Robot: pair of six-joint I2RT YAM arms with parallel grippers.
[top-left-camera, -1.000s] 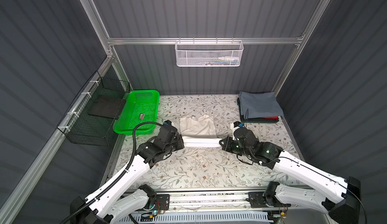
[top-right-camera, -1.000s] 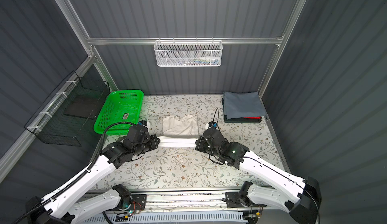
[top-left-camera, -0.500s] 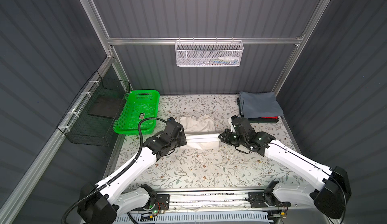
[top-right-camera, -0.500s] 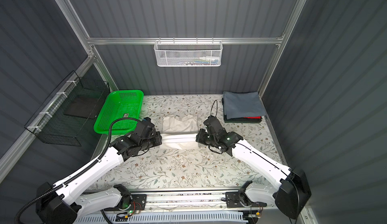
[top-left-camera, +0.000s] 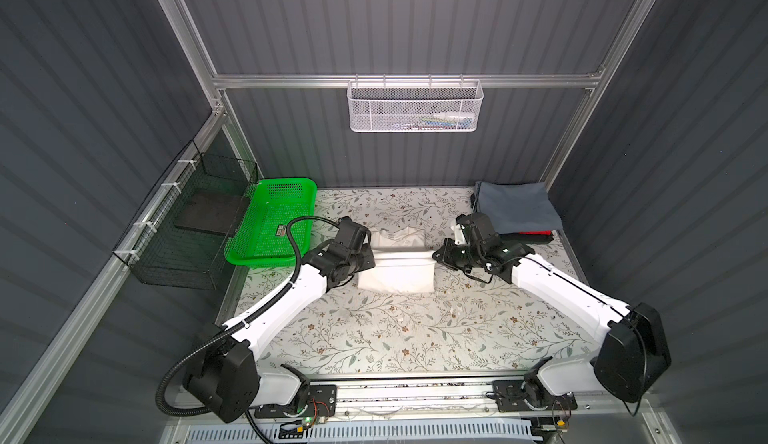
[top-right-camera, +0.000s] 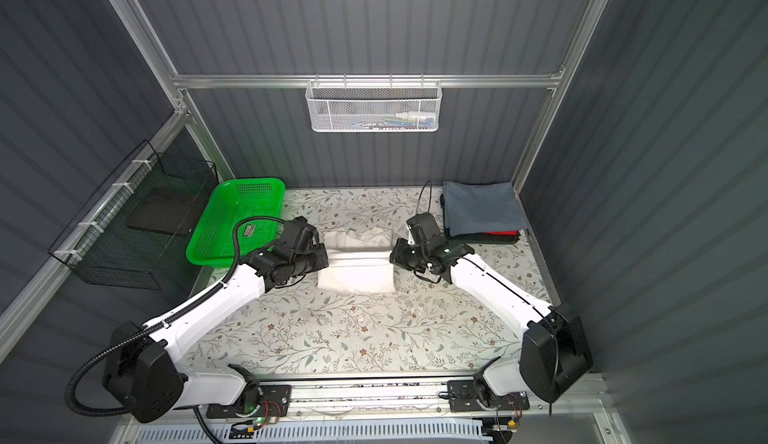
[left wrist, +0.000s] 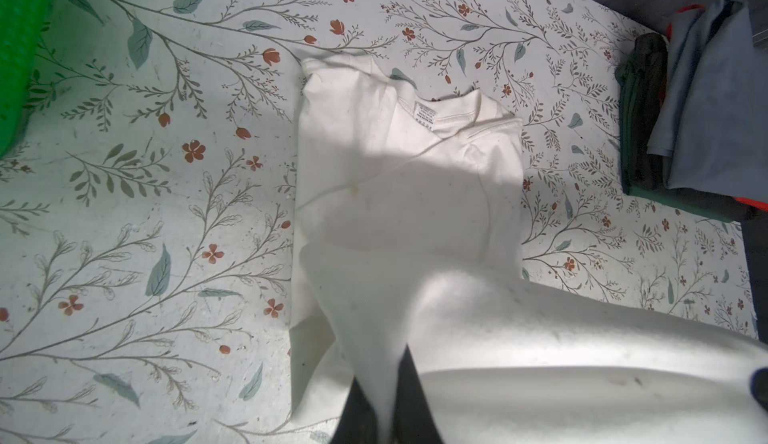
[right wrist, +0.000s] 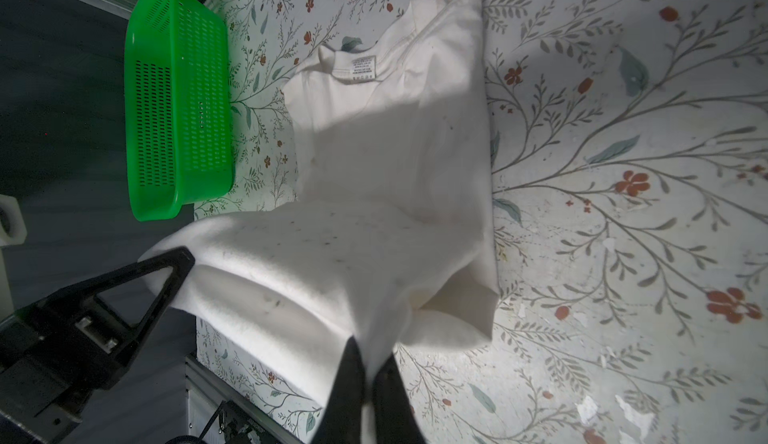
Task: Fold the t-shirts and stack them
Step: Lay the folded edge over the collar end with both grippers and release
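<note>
Shirt: the cream-white short-sleeved cotton t-shirt (top-left-camera: 397, 273) (top-right-camera: 356, 273) (left wrist: 409, 180) (right wrist: 390, 151) lies mid-table, partly folded, no print showing.
Collar end: flat on the covering, toward the back wall, with the neck label (left wrist: 424, 117) (right wrist: 362, 68) facing up.
Other end: lifted off the covering and stretched in a straight band between the two grippers; the doubled cloth under it sags toward the front of the table.
Left gripper (top-left-camera: 370, 255) (top-right-camera: 325, 257) (left wrist: 384, 404) (right wrist: 176, 263): pinched tight on the band's left corner, with cloth between the dark fingers.
Right gripper (top-left-camera: 436, 255) (top-right-camera: 392, 256) (right wrist: 370, 383): clamped likewise on the band's right corner.
Stack: folded t-shirts in the back right corner, well apart from the white one; a slate grey-blue t-shirt (top-left-camera: 517, 207) (top-right-camera: 482, 209) (left wrist: 715, 109) lies on top, with dark t-shirts (left wrist: 642, 109) and a red t-shirt (top-left-camera: 537, 233) (top-right-camera: 503, 233) under it.
Surface: floral-patterned table covering (top-left-camera: 395, 338) (top-right-camera: 332, 338).
Left of the shirt: green perforated plastic basket (top-left-camera: 270, 221) (top-right-camera: 232, 221) (right wrist: 178, 101), near the left arm.
Walls: black wire basket (top-left-camera: 191, 221) on the left, white mesh basket (top-left-camera: 415, 107) (top-right-camera: 373, 107) on the back rail.
</note>
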